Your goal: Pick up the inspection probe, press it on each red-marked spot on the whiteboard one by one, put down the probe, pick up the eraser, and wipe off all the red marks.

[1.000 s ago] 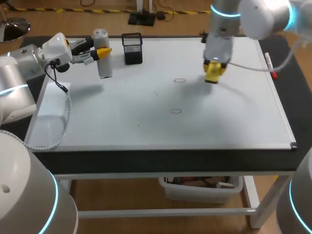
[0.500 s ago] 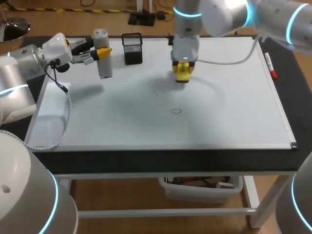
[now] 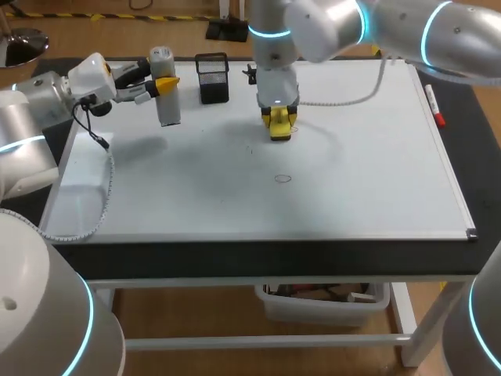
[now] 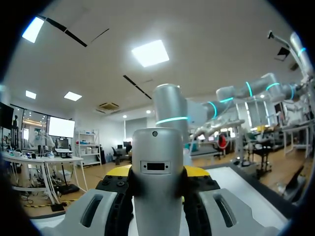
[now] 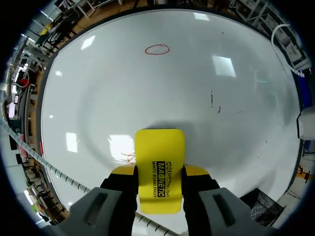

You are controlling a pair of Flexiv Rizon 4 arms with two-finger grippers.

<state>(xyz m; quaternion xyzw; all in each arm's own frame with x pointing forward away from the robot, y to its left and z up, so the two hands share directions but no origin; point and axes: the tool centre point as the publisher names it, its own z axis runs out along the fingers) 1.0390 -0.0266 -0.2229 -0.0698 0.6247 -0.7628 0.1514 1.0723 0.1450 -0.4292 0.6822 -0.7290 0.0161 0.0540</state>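
Gripping the eraser (image 5: 159, 167), right jaws hold it beside a red trace (image 5: 129, 157) also visible overhead; left jaws clamp the probe (image 4: 157, 196).

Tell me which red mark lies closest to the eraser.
The faint red trace at the edge of the eraser, partly hidden; the whole red circle lies well ahead, clear of it.
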